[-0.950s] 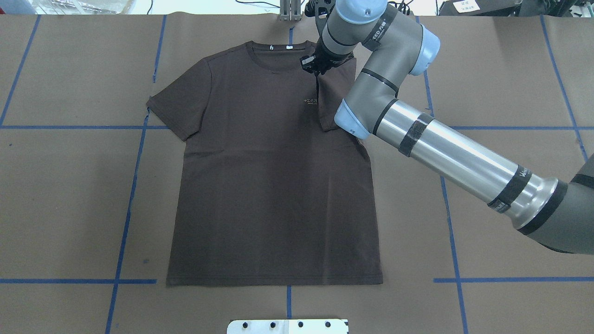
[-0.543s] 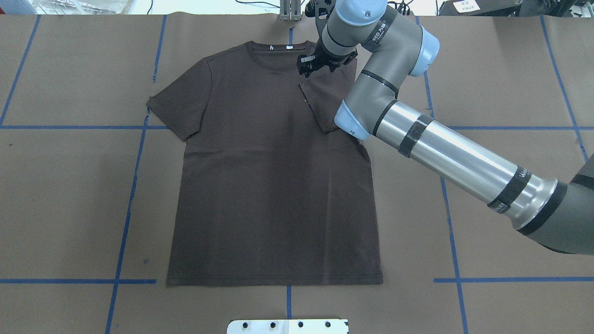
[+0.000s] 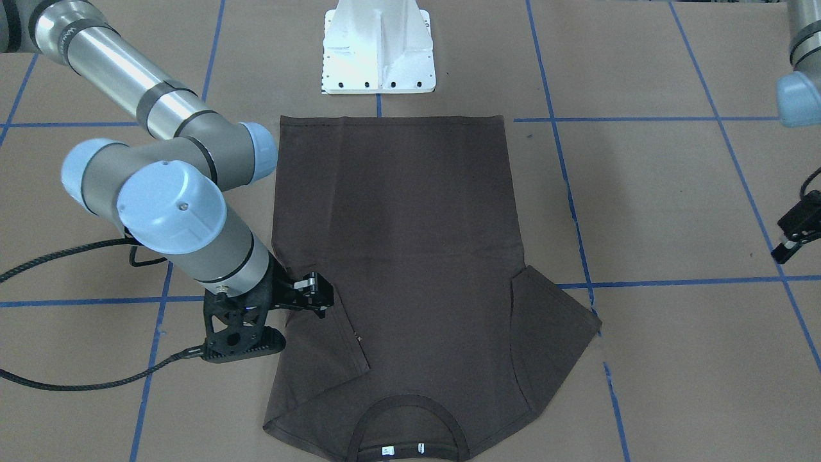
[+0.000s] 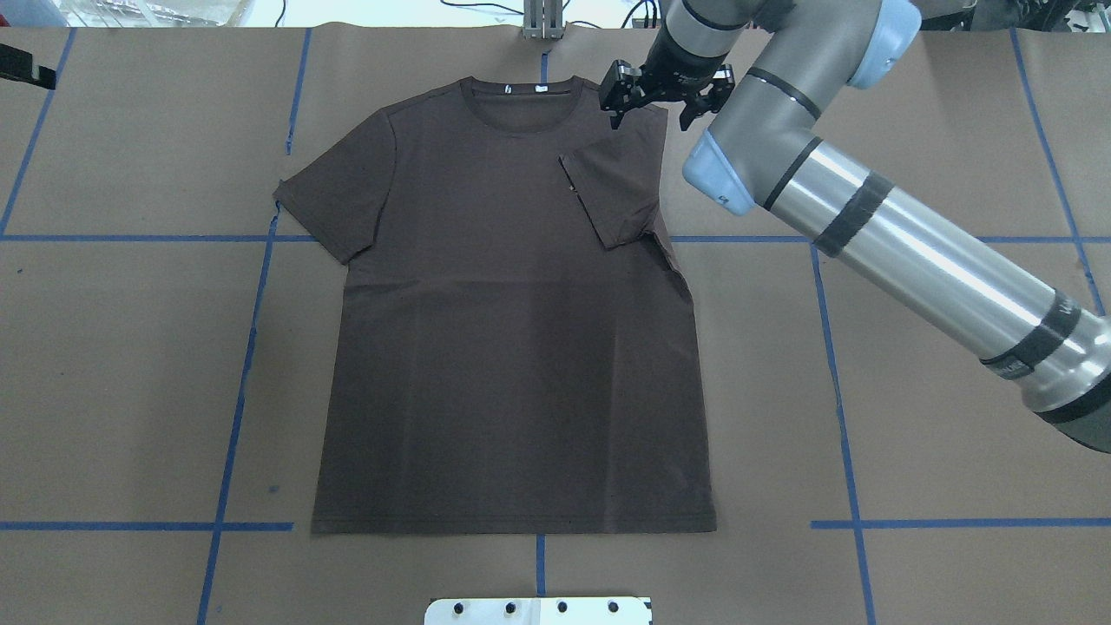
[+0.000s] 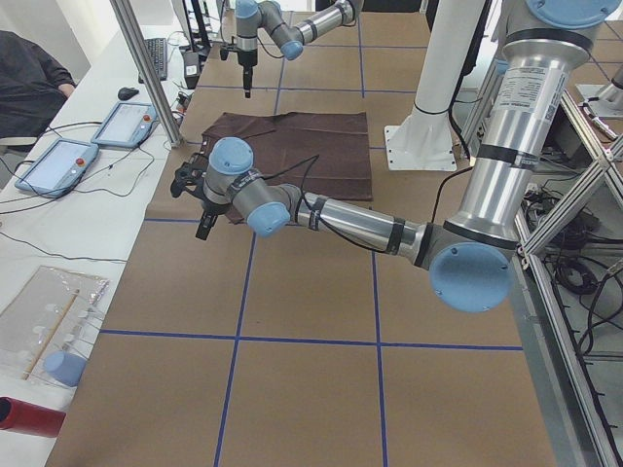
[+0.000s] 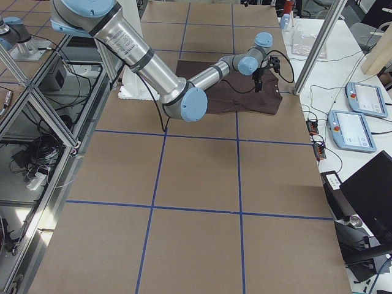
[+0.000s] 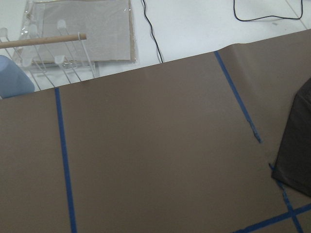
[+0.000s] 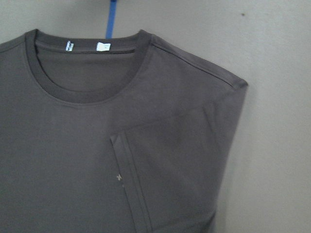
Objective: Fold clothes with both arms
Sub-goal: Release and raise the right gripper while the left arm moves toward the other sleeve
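The dark brown T-shirt (image 4: 503, 347) lies flat on the brown-paper table, collar (image 4: 521, 108) towards the far edge; it also shows in the front-facing view (image 3: 397, 212). One sleeve (image 4: 612, 191) is folded inward onto the chest, also seen in the right wrist view (image 8: 170, 170). The other sleeve (image 4: 334, 204) lies spread out. My right gripper (image 4: 661, 106) is open and empty, just above the shoulder beside the folded sleeve, as the front-facing view (image 3: 321, 296) confirms. My left gripper (image 3: 786, 240) hovers off to the shirt's side, fingers apart, holding nothing.
The white pedestal base (image 3: 378, 58) stands at the hem side. Blue tape lines (image 4: 234, 391) grid the table. Two tablets (image 5: 58, 161), a metal post (image 5: 146, 68) and a seated person (image 5: 29, 68) are along the far edge.
My right gripper has let go of the sleeve, which now lies folded on the chest. The gripper has moved off to the right, over the shoulder.
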